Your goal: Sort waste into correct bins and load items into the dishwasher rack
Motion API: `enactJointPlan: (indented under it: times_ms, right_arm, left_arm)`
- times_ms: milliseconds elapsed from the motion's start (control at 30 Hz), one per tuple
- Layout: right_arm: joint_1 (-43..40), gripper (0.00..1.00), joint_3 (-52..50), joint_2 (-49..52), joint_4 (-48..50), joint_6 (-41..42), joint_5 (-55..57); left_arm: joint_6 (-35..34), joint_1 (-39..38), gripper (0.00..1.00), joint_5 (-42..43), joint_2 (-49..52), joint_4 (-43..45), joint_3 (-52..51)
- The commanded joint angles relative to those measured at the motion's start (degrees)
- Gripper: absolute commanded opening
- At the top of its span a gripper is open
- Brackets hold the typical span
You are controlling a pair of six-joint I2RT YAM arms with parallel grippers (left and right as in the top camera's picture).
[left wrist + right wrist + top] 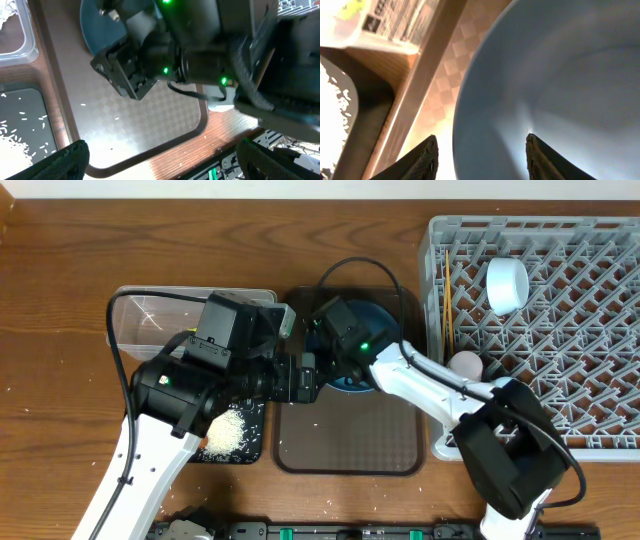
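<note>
The dark blue plate (385, 315) lies on the brown serving tray (350, 450). My right gripper (320, 328) is open at the plate's left rim. In the right wrist view (482, 155) one finger is over the plate (560, 90) and the other over the tray. My left gripper (303, 380) is open and empty just left of it, high over the brown tray (165, 165). The grey rack (560, 410) holds a white bowl, a pale pink cup (465, 364) and chopsticks (445, 310). Rice (228, 430) lies in the black tray (255, 452). The white bowl is in plain view.
The clear tub (150, 320) stands at the back left, partly under my left arm. A printed wrapper (385, 20) shows at its corner and something white (7, 15) inside it. Loose crumbs dot the brown tray (150, 120). The two wrists are close together.
</note>
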Motion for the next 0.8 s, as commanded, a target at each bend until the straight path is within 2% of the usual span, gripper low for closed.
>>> enactJointPlan:
  times_ms: [0,133,233,433,567,667,767]
  right_arm:
    - [0.9,0.54,-0.8,0.0,0.0,-0.7,3.0]
    - [0.9,0.54,-0.8,0.2,0.0,-0.7,3.0]
    - [0.8,0.54,-0.8,0.2,0.0,-0.7,3.0]
    - [0.9,0.54,-0.8,0.2,0.0,-0.7,3.0]
    - [0.9,0.54,-0.8,0.2,-0.2,-0.7,2.9]
    - [0.9,0.54,-0.8,0.2,-0.2,-0.7,2.9]
    - [0.9,0.54,-0.8,0.2,-0.2,-0.7,2.9]
  left_arm:
    - [-1.5,-0.2,0.96,0.6,0.2,0.1,-0.2]
    - [2.0,0.7,0.96,-0.1,-0.1,-1.7,-0.1]
    - [1.9,5.0,0.96,-3.1,-0.8,-3.7,-0.1]
    - [2.2,24.5,0.96,-4.1,-2.1,-6.5,0.0]
    - [2.2,37.3,0.96,-10.7,-1.6,-7.4,0.0]
    - [2.2,43.8,0.96,-15.6,-1.0,-7.4,0.0]
    - [2.2,48.1,0.96,-15.7,-0.6,-7.4,0.0]
